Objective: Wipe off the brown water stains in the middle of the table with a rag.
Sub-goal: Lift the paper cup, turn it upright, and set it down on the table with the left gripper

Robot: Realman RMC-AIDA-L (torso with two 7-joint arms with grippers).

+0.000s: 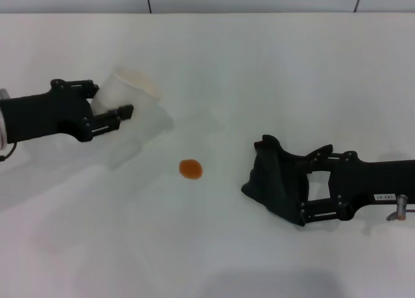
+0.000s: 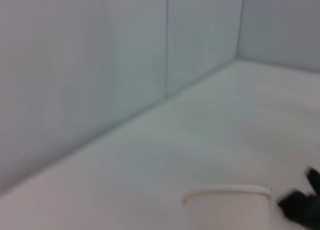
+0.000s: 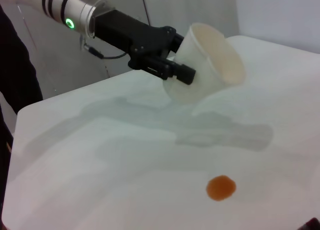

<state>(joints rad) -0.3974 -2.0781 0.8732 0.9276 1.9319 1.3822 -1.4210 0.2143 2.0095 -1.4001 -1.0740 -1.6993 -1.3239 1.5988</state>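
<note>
Rag ready, stain unwiped
Your right hand (image 1: 285, 197) is clamped on the soft, limp rag (image 1: 271, 178); press it flat on the stain (image 1: 190, 169). Your left hand (image 1: 113, 113) grips a cup (image 1: 126, 97).

Left gripper (image 1: 111, 108) on left side, clamped on white cup (image 1: 130, 92), cup tipped over at an angle above table (image 1: 259, 58). Small orange-brown water stain (image 1: 190, 169) sits mid-table, alone, nothing touching it. Right gripper (image 1: 280, 188) comes in from right, closed on dark rag (image 1: 272, 178), rag down at table level, near stain but clearly apart from it.
</note>
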